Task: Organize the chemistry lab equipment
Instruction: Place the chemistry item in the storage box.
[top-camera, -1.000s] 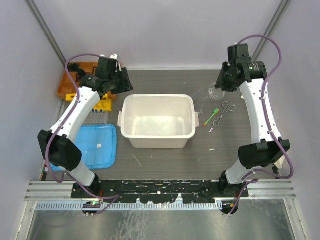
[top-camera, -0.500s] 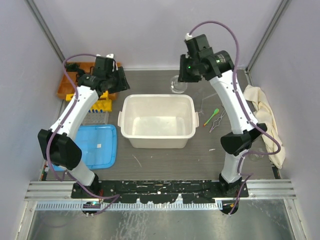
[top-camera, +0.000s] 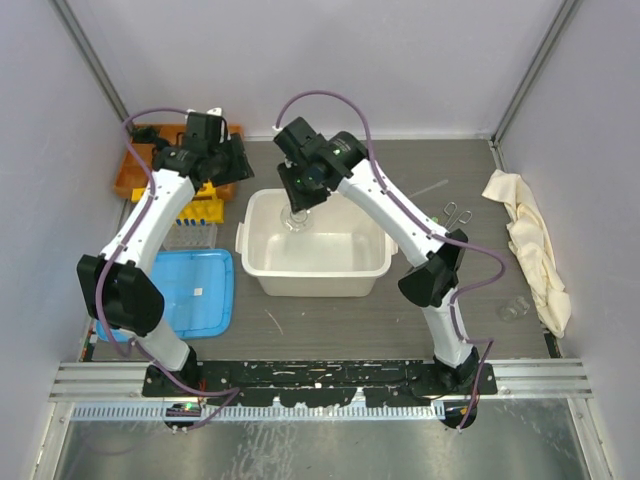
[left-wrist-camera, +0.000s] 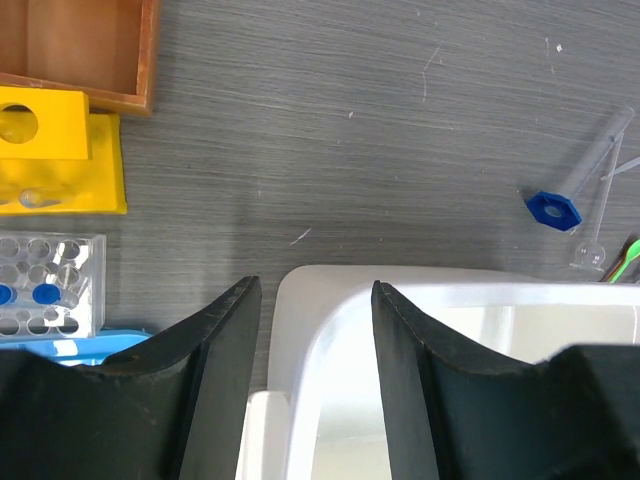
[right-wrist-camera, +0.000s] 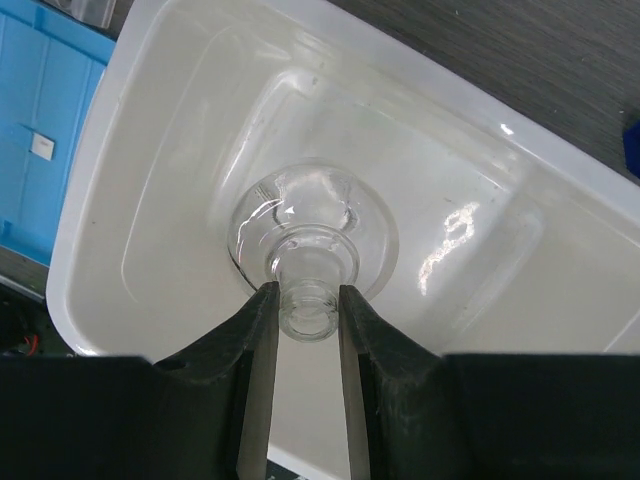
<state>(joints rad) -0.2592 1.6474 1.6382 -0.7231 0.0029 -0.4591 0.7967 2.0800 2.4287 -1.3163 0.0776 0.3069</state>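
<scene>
Right now, R gripper clamps glass flask by its neck, over white tub interior. L gripper, jaws apart, empty, hovers at tub's far-left corner. Dark grey woodgrain table; pale lilac walls. Blue-capped tube beyond tub's far edge; yellow rack left of tub.

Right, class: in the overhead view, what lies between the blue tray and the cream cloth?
The white tub, with the right gripper holding a glass flask over it, then that arm's elbow; the top view shows this.
</scene>
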